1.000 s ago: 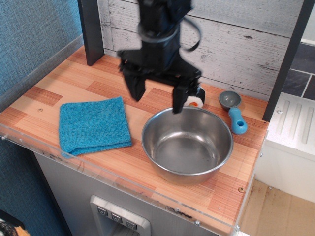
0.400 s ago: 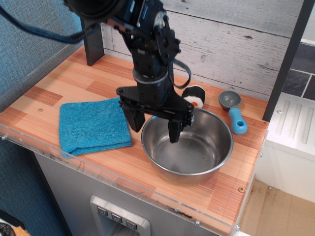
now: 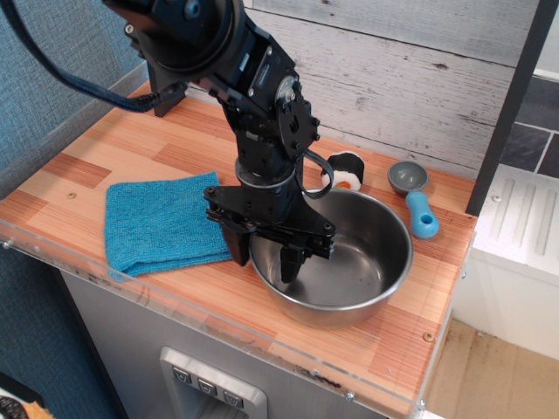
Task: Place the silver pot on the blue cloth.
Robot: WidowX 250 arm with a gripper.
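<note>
— Lower now, is it? What has shifted since the earlier shots?

— Yes. One second back the claw hung above the far rim of the silver pot; a moment ago it had dropped to the left rim, and now it sits lower again, straddling that left wall. The pot and the blue cloth lie where they lay before.

— How do the jaws stand?

— Spread apart. One finger reaches down inside the pot, its tip close to the inner wall; the other is outside, just beside the left wall, in the strip of bench between pot and cloth. The rim runs between them. I cannot tell whether either finger touches the steel.

— So it has no hold on the pot?

— None that shows; the fingers are open around the wall, not pressed on it.

— Where is the pot?

— Upright on the wooden bench, right of the middle and near the front edge. It is not on the cloth.

— And the cloth?

— Flat on the bench to the left of the pot, near it but apart, with bare wood between them.

— Anything else up there?

— A small scoop with a grey bowl and a blue handle lies just behind the pot to the right. A little black-and-white roll with an orange spot lies behind the pot's far rim, partly hidden by the arm.
</note>
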